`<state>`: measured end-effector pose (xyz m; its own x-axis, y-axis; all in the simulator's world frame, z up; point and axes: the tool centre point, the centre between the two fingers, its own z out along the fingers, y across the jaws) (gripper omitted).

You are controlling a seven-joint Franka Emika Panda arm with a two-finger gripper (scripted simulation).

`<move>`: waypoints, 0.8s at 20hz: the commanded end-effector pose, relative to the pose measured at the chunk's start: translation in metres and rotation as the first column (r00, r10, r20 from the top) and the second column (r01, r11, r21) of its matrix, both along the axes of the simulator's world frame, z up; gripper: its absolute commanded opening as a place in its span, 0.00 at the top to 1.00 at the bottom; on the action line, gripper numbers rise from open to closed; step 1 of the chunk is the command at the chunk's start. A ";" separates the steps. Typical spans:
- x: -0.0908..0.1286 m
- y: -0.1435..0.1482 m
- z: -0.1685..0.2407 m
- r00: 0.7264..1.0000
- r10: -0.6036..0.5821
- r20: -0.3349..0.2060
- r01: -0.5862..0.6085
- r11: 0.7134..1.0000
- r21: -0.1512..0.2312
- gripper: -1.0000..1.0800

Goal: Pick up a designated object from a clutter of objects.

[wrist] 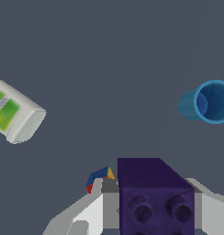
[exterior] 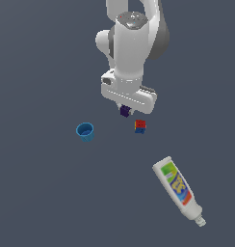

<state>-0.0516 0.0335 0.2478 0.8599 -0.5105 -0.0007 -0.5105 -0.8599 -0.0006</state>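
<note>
From my remote station I find the purple block seated between the fingers, which pinch it from either side; the wrist view shows pale finger faces flush against both its flanks and its two round stud holes facing the camera. In the exterior view the same block hangs directly under the arm's hand, so it lies in line with the fingers, not off to one side. I cannot tell from either view whether it sits on the bench or just above it. The block looks roughly as wide as it is deep, with no marked long axis. The multicoloured cube sits near the block, toward the exterior view's right; in the wrist view only a corner of it shows beside one finger, and I judge that the closest hazard. The blue cup and the white bottle lie well apart. My judgement: the grasp is made, and a straight vertical lift should clear everything.
</note>
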 end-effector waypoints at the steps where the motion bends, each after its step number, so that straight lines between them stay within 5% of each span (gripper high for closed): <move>1: -0.008 -0.007 0.023 1.000 0.000 0.000 0.000 1.000 0.000 1.00; 16: -0.036 -0.032 0.112 1.000 0.000 0.000 0.000 1.000 -0.001 1.00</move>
<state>-0.0856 0.0032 0.3551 0.8599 -0.5104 0.0009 -0.5104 -0.8599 -0.0002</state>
